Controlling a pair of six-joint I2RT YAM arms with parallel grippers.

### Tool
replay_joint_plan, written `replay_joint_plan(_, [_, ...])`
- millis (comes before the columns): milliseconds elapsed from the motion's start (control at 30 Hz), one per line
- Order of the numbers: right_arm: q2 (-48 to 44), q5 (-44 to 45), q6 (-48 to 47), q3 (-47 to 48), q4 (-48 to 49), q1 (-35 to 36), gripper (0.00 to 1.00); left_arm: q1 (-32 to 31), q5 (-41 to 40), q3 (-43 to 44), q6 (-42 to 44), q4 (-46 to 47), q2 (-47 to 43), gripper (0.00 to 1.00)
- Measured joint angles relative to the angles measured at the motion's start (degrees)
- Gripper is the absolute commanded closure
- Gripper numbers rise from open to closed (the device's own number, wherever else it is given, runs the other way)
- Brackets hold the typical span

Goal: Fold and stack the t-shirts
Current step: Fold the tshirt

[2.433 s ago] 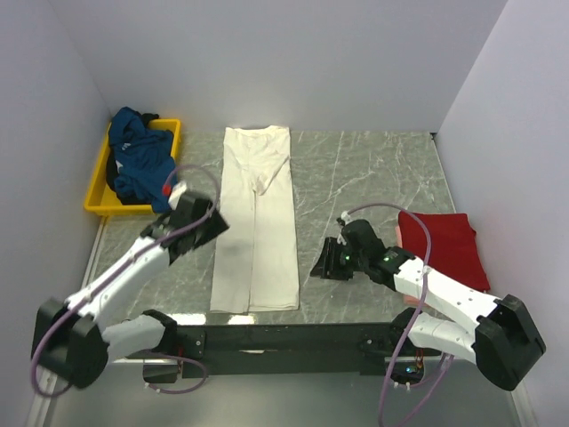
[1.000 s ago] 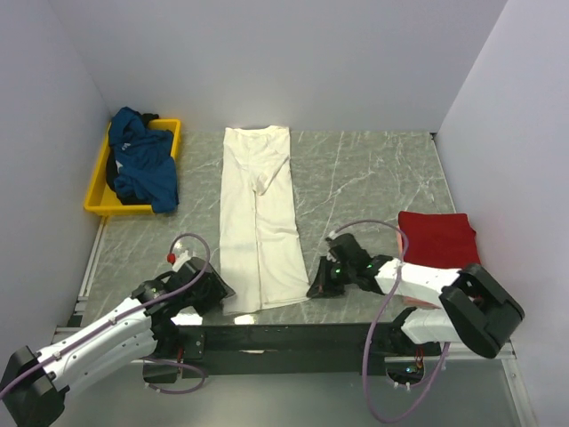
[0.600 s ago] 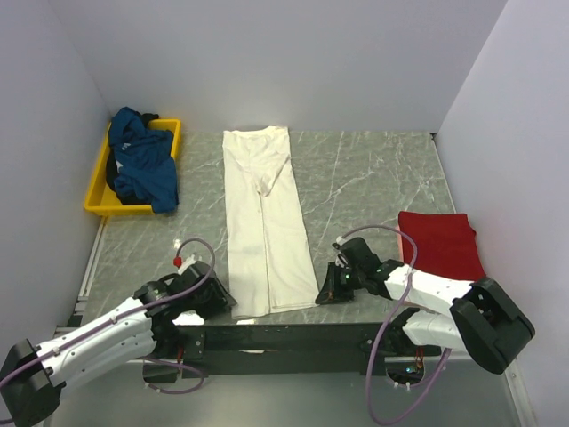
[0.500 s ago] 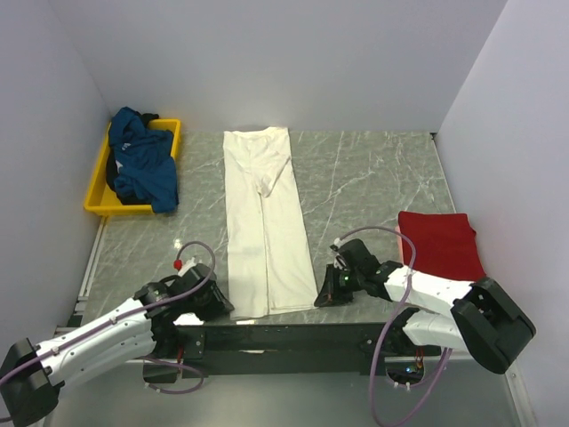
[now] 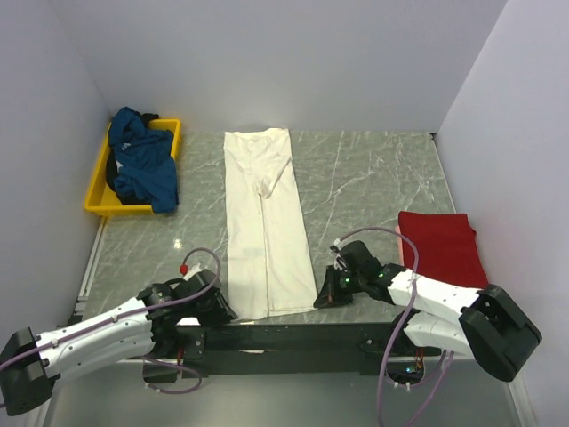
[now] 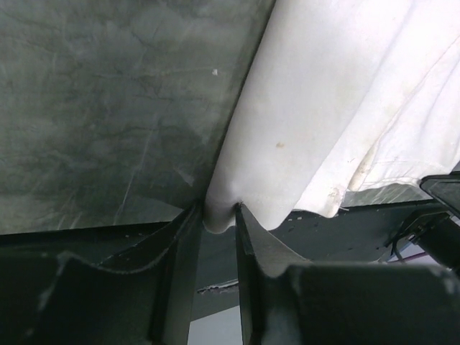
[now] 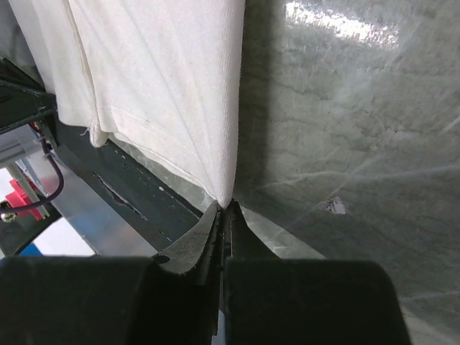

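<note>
A pair of cream-white trousers, folded into a long narrow strip, lies down the middle of the table, its near end at the front edge. My left gripper (image 5: 222, 307) pinches the near left corner; in the left wrist view the cloth (image 6: 323, 108) bulges between the two closed-in fingers of this gripper (image 6: 218, 212). My right gripper (image 5: 322, 298) is shut on the near right corner, with the hem (image 7: 165, 86) running into the tight jaws of the gripper (image 7: 226, 206). A red t-shirt (image 5: 442, 247) lies folded at the right. A dark teal-blue t-shirt (image 5: 142, 165) is heaped at the far left.
The blue shirt spills over a yellow tray (image 5: 100, 206) against the left wall. Grey walls stand close on the left, back and right. The black front rail (image 5: 284, 338) with both arm bases runs just below the trousers' near end.
My left gripper has slid to the trousers' near left corner and closed on it. The right gripper has closed on the near right corner, and the trousers' near end has shifted slightly.
</note>
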Motion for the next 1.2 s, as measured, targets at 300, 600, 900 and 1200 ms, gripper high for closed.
replay_joint_plan(300, [-3.17, -0.52, 1.14, -0.66, -0.28, 0.94, 1.0, -1.16, -0.48, 2.05, -0.07, -2.51, 1.64, 0.82])
replay_joint_plan(600, [-5.25, -0.55, 2.54, -0.66, -0.55, 1.49, 1.0, -1.25, -0.46, 3.41, 0.92, -1.75, 3.06, 1.0])
replay_joint_plan(900, [-12.55, 0.61, 6.16, -0.79, -3.3, 6.16, 1.0, -1.62, 0.63, 8.57, 2.84, -2.49, 3.19, 1.0])
replay_joint_plan(1200, [-14.45, 5.09, 6.93, 0.92, -9.51, 9.05, 1.0, -2.58, -1.57, 14.14, 6.29, -4.44, 4.5, 1.0])
